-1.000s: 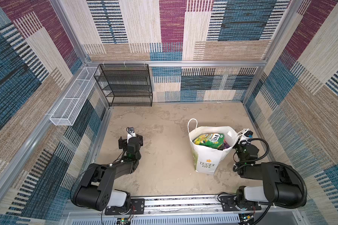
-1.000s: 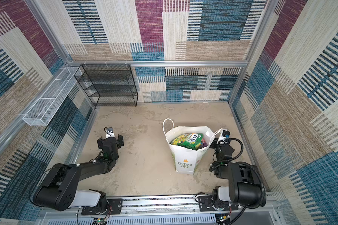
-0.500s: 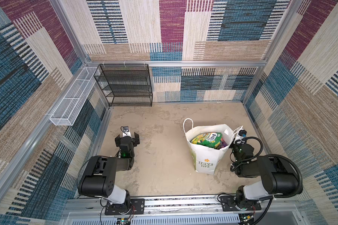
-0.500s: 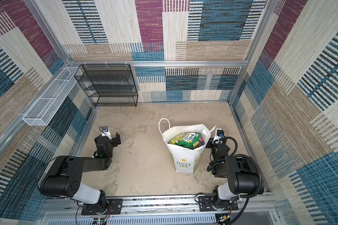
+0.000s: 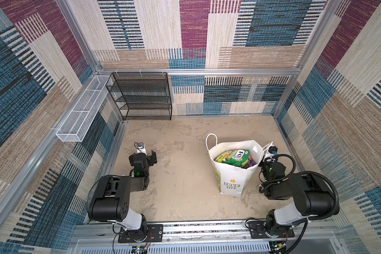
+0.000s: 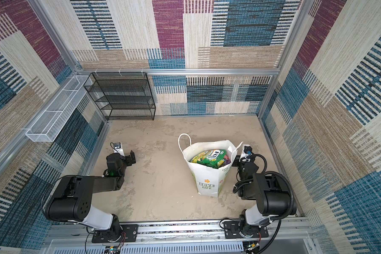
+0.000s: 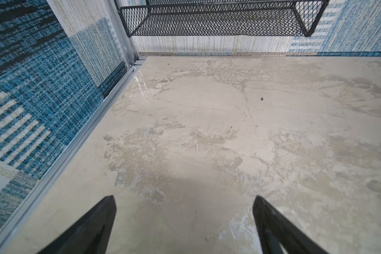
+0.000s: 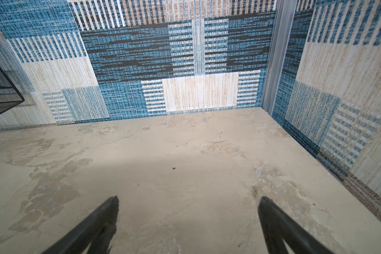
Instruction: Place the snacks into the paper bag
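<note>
Black mesh rack (image 5: 139,96) stands at back, white wire basket (image 5: 81,111) beside it.

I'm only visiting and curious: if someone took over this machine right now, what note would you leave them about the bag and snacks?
Left gripper: open, empty, low over the table.
Right gripper: open, empty, just right of the bag.
Bag: upright on the table, mouth open.
Snacks: piled inside the bag, a green packet on top.
Done: no packet shows outside the bag in any view.
Left: probably nothing. The lower packets are hidden, so check the count.
</note>
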Tool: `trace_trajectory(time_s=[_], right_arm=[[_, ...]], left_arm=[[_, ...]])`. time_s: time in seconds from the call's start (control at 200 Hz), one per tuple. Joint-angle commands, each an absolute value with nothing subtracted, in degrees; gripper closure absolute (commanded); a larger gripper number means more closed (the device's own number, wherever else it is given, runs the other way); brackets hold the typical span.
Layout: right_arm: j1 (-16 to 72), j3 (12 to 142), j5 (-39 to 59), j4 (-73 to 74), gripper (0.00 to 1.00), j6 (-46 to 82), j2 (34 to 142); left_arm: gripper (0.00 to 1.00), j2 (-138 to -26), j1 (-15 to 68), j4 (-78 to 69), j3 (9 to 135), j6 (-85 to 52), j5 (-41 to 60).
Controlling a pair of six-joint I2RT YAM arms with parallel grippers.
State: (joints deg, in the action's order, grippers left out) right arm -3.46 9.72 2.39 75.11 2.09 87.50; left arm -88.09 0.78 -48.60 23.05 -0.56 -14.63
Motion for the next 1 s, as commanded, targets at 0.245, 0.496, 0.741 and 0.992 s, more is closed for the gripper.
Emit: trace_trajectory(time_s=[0.245,0.496,0.741,0.992], right_arm=[[-3.2,10.1,2.5,76.7,0.00,1.5,87.6],[-3.2,10.1,2.5,76.7,0.00,1.5,87.6],[-3.1,10.3,2.3,76.4,0.00,1.5,87.6],[-3.0,10.4,2.2,76.4,0.00,1.5,87.6]], left_arm=[[0.00,-88.1,0.6,-48.8,23.2,-2.1,-13.9],[0.01,-88.3,0.6,-48.4,23.6,-2.0,-13.8],[0.00,-88.0,0.5,-48.7,23.4,-2.1,-13.5],[0.00,-91.3,-0.2,-79.8,9.0,-2.1,-11.4]])
